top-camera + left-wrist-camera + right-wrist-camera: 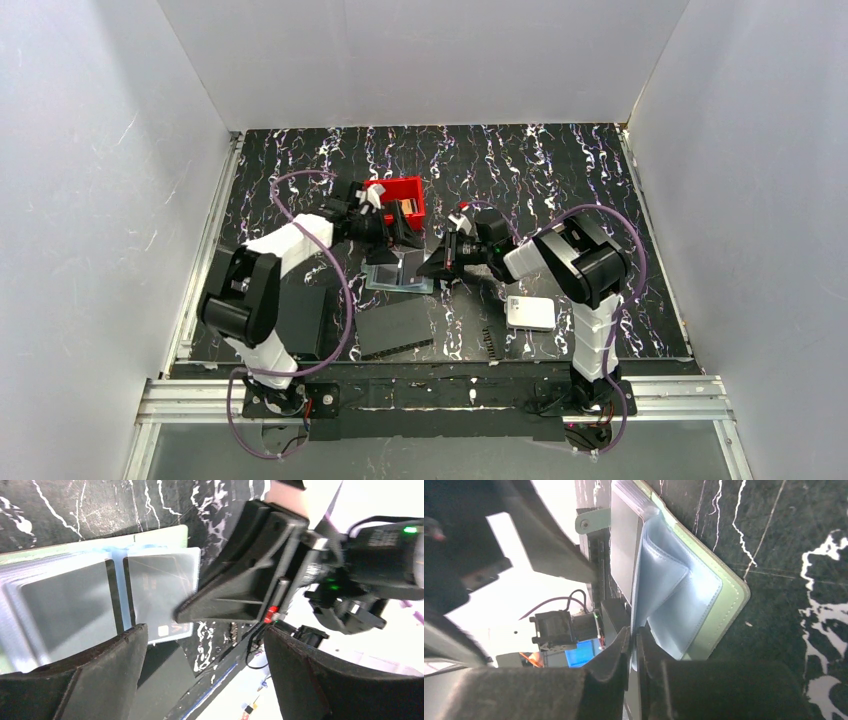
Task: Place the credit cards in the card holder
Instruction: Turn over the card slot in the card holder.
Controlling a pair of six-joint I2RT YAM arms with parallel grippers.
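**Top view.** The card holder (400, 274) lies open and flat near the centre of the marbled black worktop (540, 170), between the two arms. A red bin (402, 196) stands at its 12 o'clock and holds what appear to be tan credit cards (405, 209). A white rounded box (530, 312) lies at its 4 o'clock and a flat black rectangle (395, 328) at its 6 o'clock.

**Grippers.** The left gripper (398, 238) hovers over the holder's 12 o'clock edge, fingers wide apart with nothing between them. The right gripper (634, 650) has its fingers together, pinching the free edge of one pocket leaf (674, 595), which bows up in a loop.

**Materials.** The cover is matte grey-green and looks like leather, with rounded corners and a stitched border. The leaves are thin, glossy, pale blue film. A dark rectangle (160, 585), probably a card, shows through one pocket.

**Handling (judged).**
- The holder is light and floppy. It is likely to slide or lift when a leaf is tugged, so the cover wants pinning.
- The leaves are limp and slippery and are best taken by the free edge.
- The cards are stiff, thin and smooth. They are best gripped by a short edge and fed in square to the pocket mouth.
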